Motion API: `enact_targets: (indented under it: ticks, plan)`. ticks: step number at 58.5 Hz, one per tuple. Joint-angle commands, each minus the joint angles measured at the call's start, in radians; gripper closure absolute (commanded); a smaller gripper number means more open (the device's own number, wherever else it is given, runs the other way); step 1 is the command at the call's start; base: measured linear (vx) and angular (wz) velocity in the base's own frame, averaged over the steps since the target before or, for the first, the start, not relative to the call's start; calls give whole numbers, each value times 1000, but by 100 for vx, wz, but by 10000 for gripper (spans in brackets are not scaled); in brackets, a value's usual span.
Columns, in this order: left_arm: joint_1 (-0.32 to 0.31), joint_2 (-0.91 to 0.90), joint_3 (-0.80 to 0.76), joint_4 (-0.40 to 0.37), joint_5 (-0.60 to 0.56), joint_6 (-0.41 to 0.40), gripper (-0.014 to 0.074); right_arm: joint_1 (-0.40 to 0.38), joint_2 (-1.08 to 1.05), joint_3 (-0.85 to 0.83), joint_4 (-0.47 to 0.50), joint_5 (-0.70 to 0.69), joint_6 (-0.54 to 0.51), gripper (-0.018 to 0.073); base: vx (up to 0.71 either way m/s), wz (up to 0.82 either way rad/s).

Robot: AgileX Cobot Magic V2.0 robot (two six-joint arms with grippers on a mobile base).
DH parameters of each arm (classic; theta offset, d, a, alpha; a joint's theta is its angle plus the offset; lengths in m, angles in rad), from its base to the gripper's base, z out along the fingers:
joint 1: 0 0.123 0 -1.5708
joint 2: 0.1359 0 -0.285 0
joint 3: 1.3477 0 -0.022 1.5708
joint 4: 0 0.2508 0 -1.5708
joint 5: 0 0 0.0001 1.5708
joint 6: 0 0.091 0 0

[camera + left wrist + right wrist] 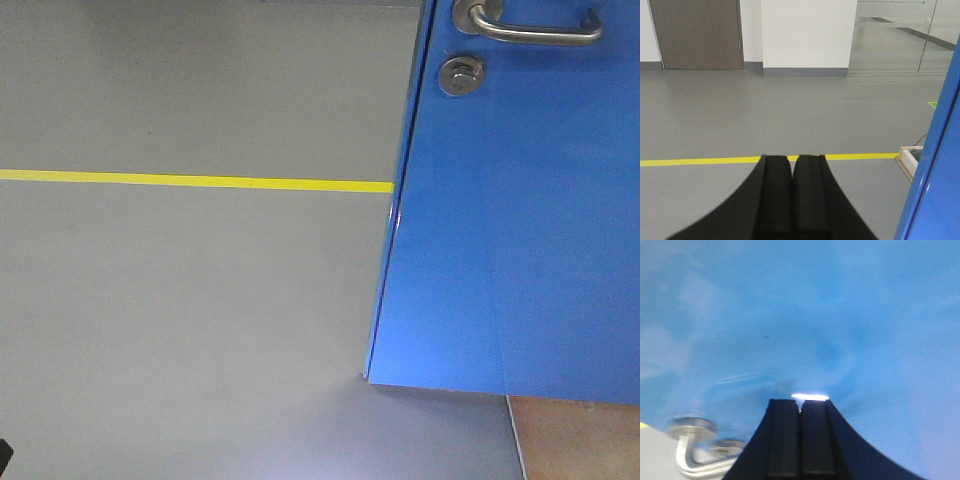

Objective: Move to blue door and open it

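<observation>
The glossy blue door (pixel 510 230) fills the right of the front view, swung ajar, its free edge towards the left. Its silver lever handle (pixel 535 30) and round lock (pixel 460 74) sit at the top. My left gripper (pixel 791 159) is shut and empty, pointing over the grey floor, with the door's edge (pixel 935 165) to its right. My right gripper (pixel 800 402) is shut and empty, its tips right up at the door's blue face (pixel 805 315); I cannot tell if they touch. The handle (pixel 695 445) shows blurred at the lower left of the right wrist view.
A yellow floor line (pixel 190 181) runs across the grey floor to the door's edge. A reddish floor patch (pixel 580 440) lies below the door. In the left wrist view a brown door (pixel 697 32), a white wall (pixel 807 32), glass partitions (pixel 900 35) and a low wooden frame (pixel 907 159) stand beyond.
</observation>
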Motion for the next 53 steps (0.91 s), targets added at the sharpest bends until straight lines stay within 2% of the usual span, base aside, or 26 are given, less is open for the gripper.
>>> enact_targets:
  ticks: [1, 13, 19, 28, 43, 53]
  plan:
    - [-2, -13, -25, -6, -84, -7, 524, 0, -126, 66, -74, -143, -17, 561, 0, 0]
    - [-2, -13, -25, -6, -84, -7, 524, 8, -427, 526, -192, -454, -17, 561, 0, 0]
    - [-2, -13, -25, -6, -84, -7, 524, 44, -602, 789, -310, -592, -17, 561, 0, 0]
    - [-2, -13, -25, -6, -84, -7, 524, 107, -824, 1105, -356, -757, -12, 561, 0, 0]
    - [-2, -13, -25, -6, -84, -7, 524, 214, -1134, 1521, -356, -852, -8, 561, 0, 0]
    - [-2, -13, -25, -6, -84, -7, 524, 225, -1327, 1676, -356, -864, -8, 561, 0, 0]
